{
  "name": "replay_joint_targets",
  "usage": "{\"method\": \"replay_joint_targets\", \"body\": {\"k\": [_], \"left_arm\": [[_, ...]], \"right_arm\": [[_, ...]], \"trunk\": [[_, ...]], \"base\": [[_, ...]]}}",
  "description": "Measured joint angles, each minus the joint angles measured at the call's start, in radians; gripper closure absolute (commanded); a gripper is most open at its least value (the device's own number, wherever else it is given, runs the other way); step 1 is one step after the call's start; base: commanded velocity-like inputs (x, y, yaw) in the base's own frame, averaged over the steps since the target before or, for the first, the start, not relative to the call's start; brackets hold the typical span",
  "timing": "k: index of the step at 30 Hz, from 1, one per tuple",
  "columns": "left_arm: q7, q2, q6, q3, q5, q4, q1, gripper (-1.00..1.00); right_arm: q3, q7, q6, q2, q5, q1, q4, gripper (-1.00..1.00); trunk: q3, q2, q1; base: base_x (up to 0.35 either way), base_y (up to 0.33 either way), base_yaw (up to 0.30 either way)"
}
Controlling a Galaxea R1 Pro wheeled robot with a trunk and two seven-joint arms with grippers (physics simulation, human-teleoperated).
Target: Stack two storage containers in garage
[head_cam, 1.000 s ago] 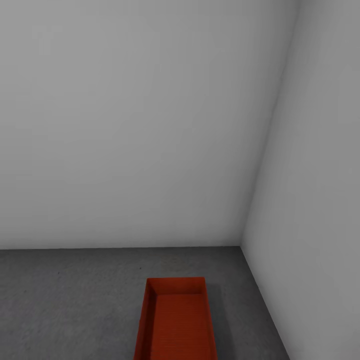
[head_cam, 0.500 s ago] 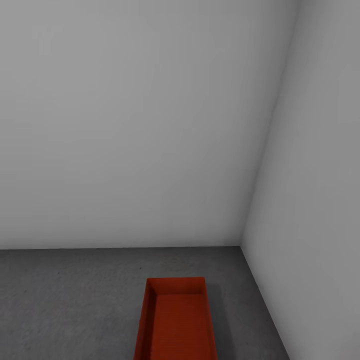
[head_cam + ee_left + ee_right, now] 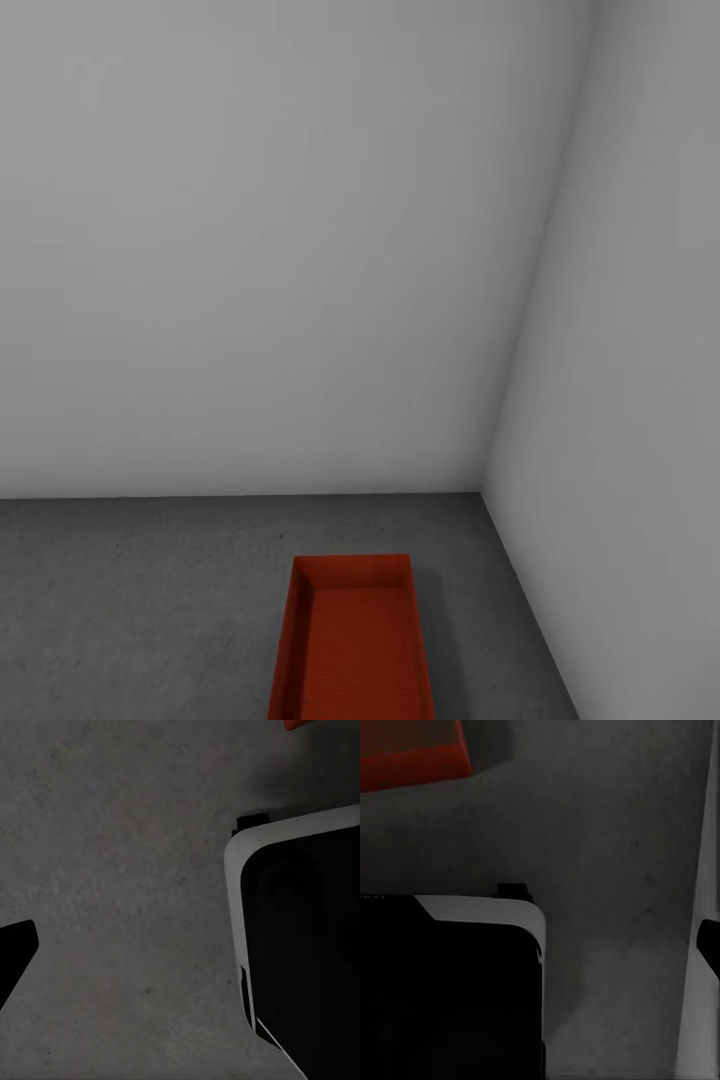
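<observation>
Nothing has shifted over the last second: the head view is unchanged. Nearest, one red storage container (image 3: 352, 645) sits open-topped on the grey garage floor (image 3: 140, 600), close to the corner where the back wall (image 3: 270, 250) meets the side wall (image 3: 630, 400). I cannot tell whether either gripper is open. The second container likely remains to be fetched.

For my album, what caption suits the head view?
Red-orange open-top storage bin resting on the dark grey concrete floor near a corner of plain white-grey walls.
</observation>
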Motion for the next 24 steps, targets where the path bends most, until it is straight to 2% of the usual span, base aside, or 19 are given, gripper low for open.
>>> {"method": "replay_joint_targets", "body": {"k": [7, 24], "left_arm": [[0.0, 0.0, 0.0, 0.0, 0.0, 0.0, 0.0, -1.0], [0.0, 0.0, 0.0, 0.0, 0.0, 0.0, 0.0, -1.0]], "right_arm": [[0.0, 0.0, 0.0, -0.009, 0.0, 0.004, 0.0, -1.0], [0.0, 0.001, 0.0, -0.009, 0.0, 0.004, 0.0, -1.0]], "trunk": [[0.0, 0.0, 0.0], [0.0, 0.0, 0.0]], "base": [[0.0, 0.0, 0.0], [0.0, 0.0, 0.0]]}}
